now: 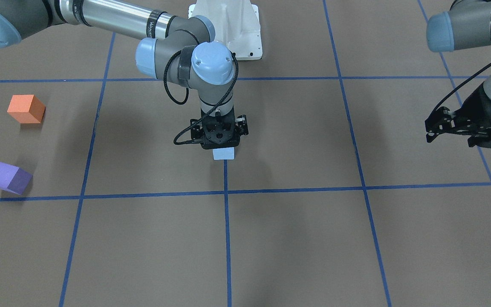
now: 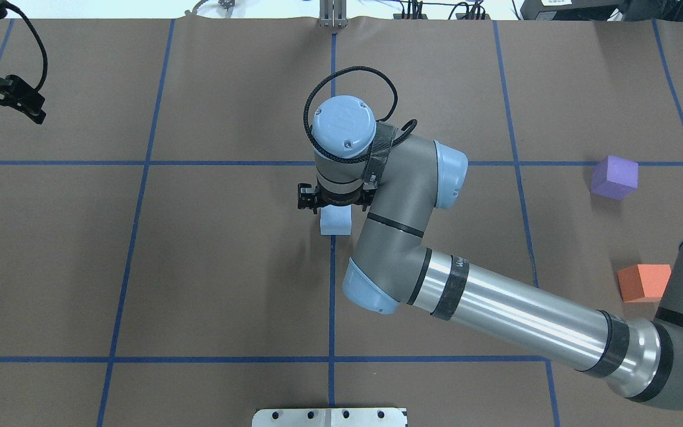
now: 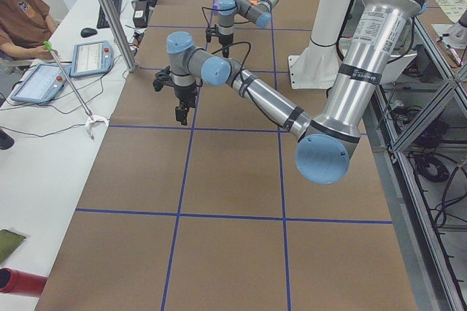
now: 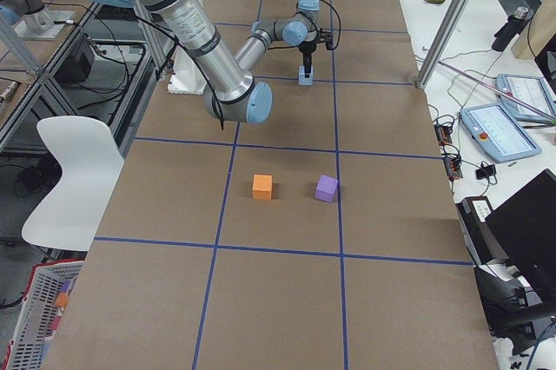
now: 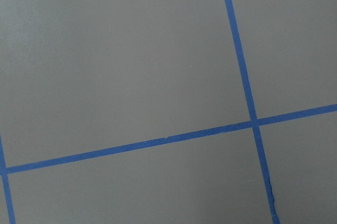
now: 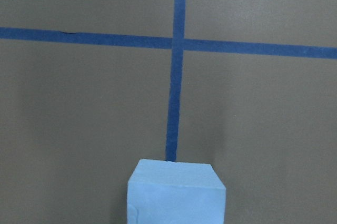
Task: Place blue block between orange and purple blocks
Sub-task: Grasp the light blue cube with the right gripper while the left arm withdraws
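The light blue block (image 1: 223,153) sits on the brown table at the centre, on a blue tape line. It also shows in the overhead view (image 2: 335,220) and at the bottom of the right wrist view (image 6: 176,192). My right gripper (image 1: 220,138) points straight down right over the block and looks open; its fingertips are hidden under its body. The orange block (image 1: 26,109) and the purple block (image 1: 9,178) stand apart at the table's right end, with a gap between them. My left gripper (image 1: 429,130) hangs open and empty above the table's left end.
Blue tape lines (image 1: 226,221) divide the table into squares. The robot's white base (image 1: 228,30) stands at the table's near edge. Operators' tablets and cables lie on a side bench (image 3: 66,70) beyond the far edge.
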`<state>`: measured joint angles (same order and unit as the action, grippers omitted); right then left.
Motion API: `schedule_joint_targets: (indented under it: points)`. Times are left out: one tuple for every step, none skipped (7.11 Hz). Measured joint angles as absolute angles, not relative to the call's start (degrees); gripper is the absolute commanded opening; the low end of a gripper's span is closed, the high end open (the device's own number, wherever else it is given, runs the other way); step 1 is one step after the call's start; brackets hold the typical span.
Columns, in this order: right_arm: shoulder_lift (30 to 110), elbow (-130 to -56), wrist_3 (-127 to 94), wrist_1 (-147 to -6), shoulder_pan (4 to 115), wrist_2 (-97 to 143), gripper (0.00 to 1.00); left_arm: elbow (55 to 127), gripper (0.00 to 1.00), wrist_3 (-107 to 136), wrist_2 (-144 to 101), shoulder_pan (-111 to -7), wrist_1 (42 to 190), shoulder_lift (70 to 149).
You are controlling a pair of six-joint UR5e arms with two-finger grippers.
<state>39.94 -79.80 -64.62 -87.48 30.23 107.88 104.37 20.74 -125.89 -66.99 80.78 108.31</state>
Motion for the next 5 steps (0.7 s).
schedule_joint_targets:
  points:
    - [39.92, -78.62, -64.71, -86.13, 30.11, 107.86, 1.00, 104.21, 1.00, 20.74, -125.87, -66.95, 80.83, 108.26]
    - [39.91, -77.69, -64.80, -85.38, 29.94, 107.85, 0.92, 104.15, 1.00, 20.74, -125.86, -66.89, 80.85, 108.25]
    - [39.91, -77.08, -64.94, -85.07, 29.80, 107.84, 0.32, 104.15, 1.00, 20.74, -125.86, -66.84, 80.85, 108.24]
    - [39.90, -76.80, -65.78, -84.98, 29.55, 107.77, 0.00, 104.14, 1.00, 20.74, -125.88, -66.84, 80.86, 108.24]
    - [39.84, -76.72, -67.61, -84.99, 29.11, 107.53, 0.00, 104.16, 1.00, 20.74, -125.94, -66.84, 80.86, 108.25]
